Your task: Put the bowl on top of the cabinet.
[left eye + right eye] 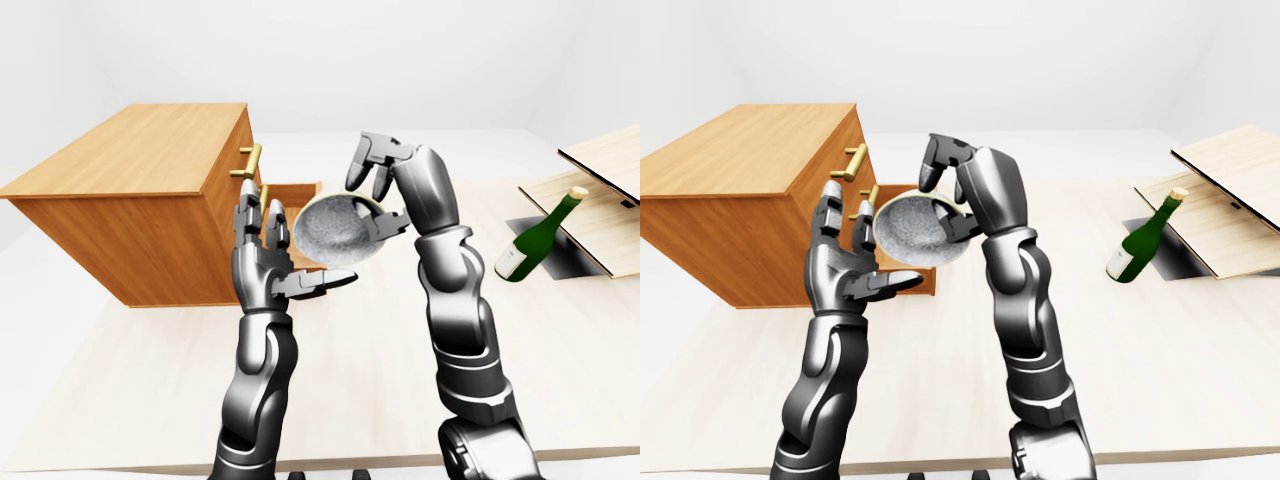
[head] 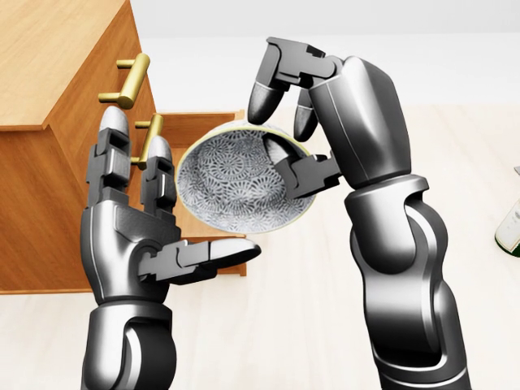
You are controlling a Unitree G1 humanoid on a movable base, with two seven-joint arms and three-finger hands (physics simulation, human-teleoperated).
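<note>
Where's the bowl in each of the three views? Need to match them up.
Left-eye view: bowl just above centre, between both raised robot hands.
Head view: bowl at centre, large, patterned inside facing the camera.
Right-eye view: bowl left of centre, at the right robot hand.
Shared landmark: the cabinet's brass handles, just left of the bowl in every view.

Two arms in glossy dark-grey metal, bulging segmented shells with black joint seams, left hand (image 2: 150, 236) and right hand (image 2: 296, 122) blocky, three jointed fingers each, rounded lighter-grey fingertips (image 2: 114, 122), no cables or markings visible
</note>
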